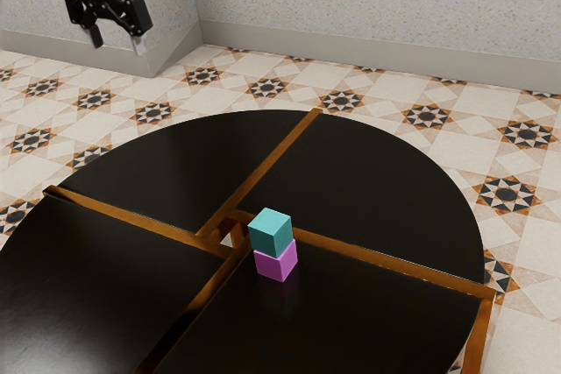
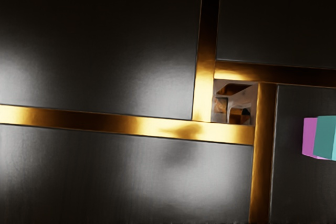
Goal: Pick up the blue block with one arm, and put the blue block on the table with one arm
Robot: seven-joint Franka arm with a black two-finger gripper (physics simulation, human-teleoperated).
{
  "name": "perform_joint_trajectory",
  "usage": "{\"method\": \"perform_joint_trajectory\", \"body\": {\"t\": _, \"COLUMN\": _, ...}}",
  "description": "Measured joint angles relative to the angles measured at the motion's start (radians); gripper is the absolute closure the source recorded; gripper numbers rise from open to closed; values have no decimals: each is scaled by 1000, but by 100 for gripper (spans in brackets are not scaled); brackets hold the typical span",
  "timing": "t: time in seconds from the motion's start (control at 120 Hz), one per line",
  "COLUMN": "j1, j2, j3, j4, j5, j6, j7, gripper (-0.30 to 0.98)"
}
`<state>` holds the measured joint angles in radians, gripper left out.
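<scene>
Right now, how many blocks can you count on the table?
2. The magenta block sits on the black tabletop; the blue block is stacked on it. Any behind them would be hidden.

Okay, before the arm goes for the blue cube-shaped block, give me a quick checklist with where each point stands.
1. Black two-finger pincer open, nothing between its fingers: ok.
2. Pincer lined up above the blue cube-shaped block: not ok, it is off toward the exterior view's left.
3. Blue block's top uncovered: ok.
4. Blue block on the round black table with brown strips: not ok, it sits on the magenta cube-shaped block.
5. Blue block loose from the magenta one: cannot tell.
</scene>
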<state>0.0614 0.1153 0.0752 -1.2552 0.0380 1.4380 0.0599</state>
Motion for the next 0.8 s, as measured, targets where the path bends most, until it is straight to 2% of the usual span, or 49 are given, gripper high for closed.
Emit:
{"method": "perform_joint_trajectory", "body": {"t": 0.142, "j1": 2, "j2": -6, "j3": -3, "j4": 44, "j5": -3, "j6": -7, "j7": 8, "gripper": 0}}
{"method": "perform_joint_trajectory", "body": {"t": 0.183, "j1": 28, "j2": -48, "j3": -54, "j4": 162, "j5": -4, "j6": -15, "j7": 11, "gripper": 0}}
{"method": "perform_joint_trajectory", "body": {"t": 0.242, "j1": 47, "j2": -120, "j3": -139, "j4": 231, "j5": -6, "j6": -27, "j7": 19, "gripper": 0}}
{"method": "perform_joint_trajectory", "body": {"t": 0.367, "j1": -58, "j2": -158, "j3": -187, "j4": 264, "j5": -56, "j6": -60, "j7": 54, "gripper": 0}}
{"method": "perform_joint_trajectory", "body": {"t": 0.517, "j1": -127, "j2": -147, "j3": -168, "j4": 265, "j5": -87, "j6": -70, "j7": 89, "gripper": 0}}
{"method": "perform_joint_trajectory", "body": {"t": 0.733, "j1": -60, "j2": -84, "j3": -133, "j4": 213, "j5": -113, "j6": -78, "j7": 121, "gripper": 0}}
{"method": "perform_joint_trajectory", "body": {"t": 0.8, "j1": -45, "j2": -68, "j3": -115, "j4": 100, "j5": -87, "j6": -41, "j7": 118, "gripper": 0}}
